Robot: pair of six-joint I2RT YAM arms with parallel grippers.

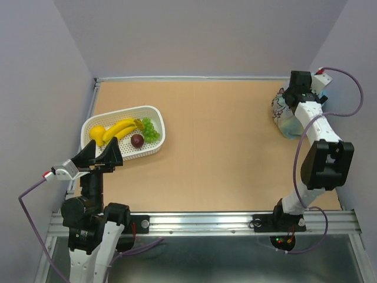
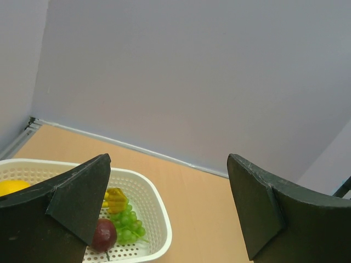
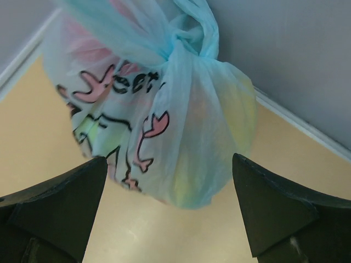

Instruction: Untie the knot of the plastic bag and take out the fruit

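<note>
The plastic bag (image 1: pixel 287 122) lies at the two o'clock corner of the table (image 1: pixel 224 153), its knot (image 3: pixel 189 46) at twelve o'clock from the spread-fingered right gripper (image 3: pixel 170 159), while the left gripper (image 1: pixel 101 154), likewise spread, hovers well apart at eight o'clock.

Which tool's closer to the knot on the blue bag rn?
Right. The right tool faces the knot, open, with the plastic bag just ahead of it at the far right corner. The left tool sits open by the white basket, across the table.
</note>
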